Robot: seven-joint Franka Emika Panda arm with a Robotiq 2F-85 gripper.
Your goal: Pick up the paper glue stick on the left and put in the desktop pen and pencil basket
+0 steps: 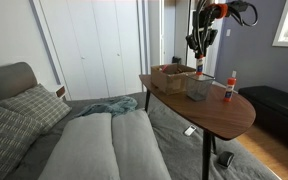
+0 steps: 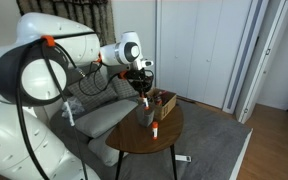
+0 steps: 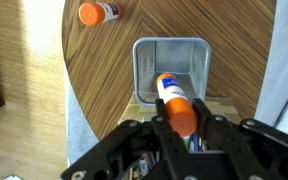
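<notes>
My gripper (image 3: 175, 122) is shut on a paper glue stick (image 3: 170, 92), a white tube with an orange cap and a blue label band. I hold it just above the open mouth of the grey wire-mesh pen and pencil basket (image 3: 140, 60). In both exterior views the gripper (image 1: 198, 52) (image 2: 144, 88) hangs over the basket (image 1: 198, 88) (image 2: 145, 117) on the round wooden table, with the stick (image 1: 198, 69) pointing down. A second, look-alike glue stick (image 3: 98, 12) (image 1: 230, 86) (image 2: 156, 129) stands apart on the table.
A low brown box (image 1: 168, 76) (image 2: 165, 102) with items in it sits right behind the basket. The wooden table (image 1: 224, 116) is small, with edges close on all sides. A grey sofa (image 1: 104, 145) stands beside it.
</notes>
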